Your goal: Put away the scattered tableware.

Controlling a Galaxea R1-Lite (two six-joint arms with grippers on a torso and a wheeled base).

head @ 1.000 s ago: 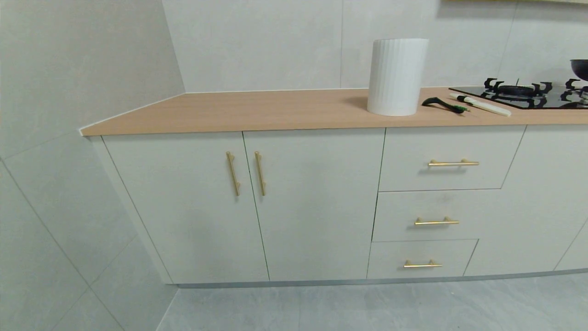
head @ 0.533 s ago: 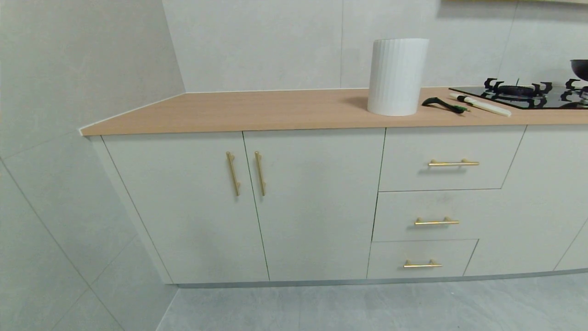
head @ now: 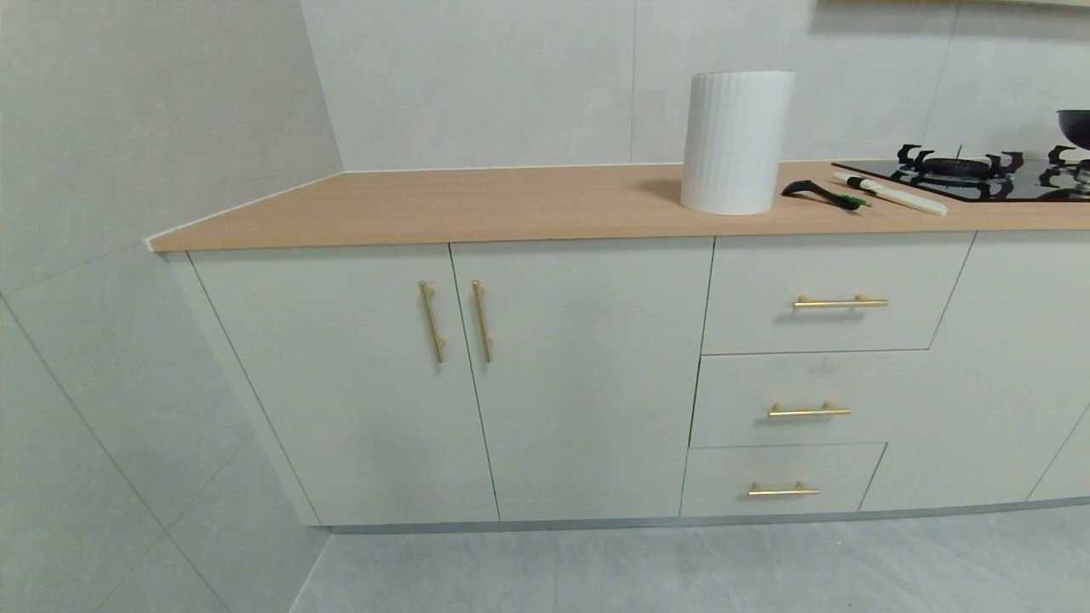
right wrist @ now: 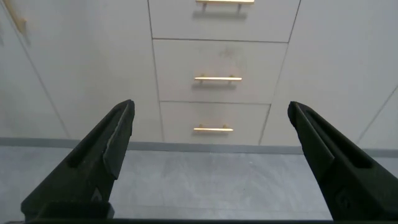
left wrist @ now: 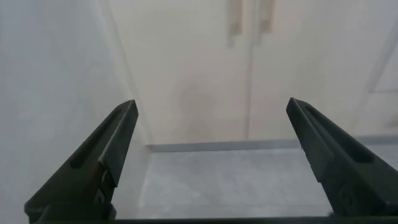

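On the wooden countertop [head: 477, 204] stands a tall white ribbed holder [head: 736, 142]. Just right of it lie a black-handled utensil with a green tip [head: 824, 194] and a long white utensil [head: 891, 193]. My left gripper [left wrist: 212, 121] is open, held low in front of the cabinet doors [left wrist: 249, 68] with nothing between its fingers. My right gripper [right wrist: 211, 118] is open too, low before the drawers [right wrist: 217, 78], holding nothing.
A black gas hob [head: 979, 174] sits at the counter's far right with a dark pot [head: 1075, 128] at the frame edge. Below are two doors with gold handles [head: 456, 321] and three drawers [head: 826, 302]. A tiled wall [head: 128, 170] closes the left side; grey floor [head: 681, 570] lies in front.
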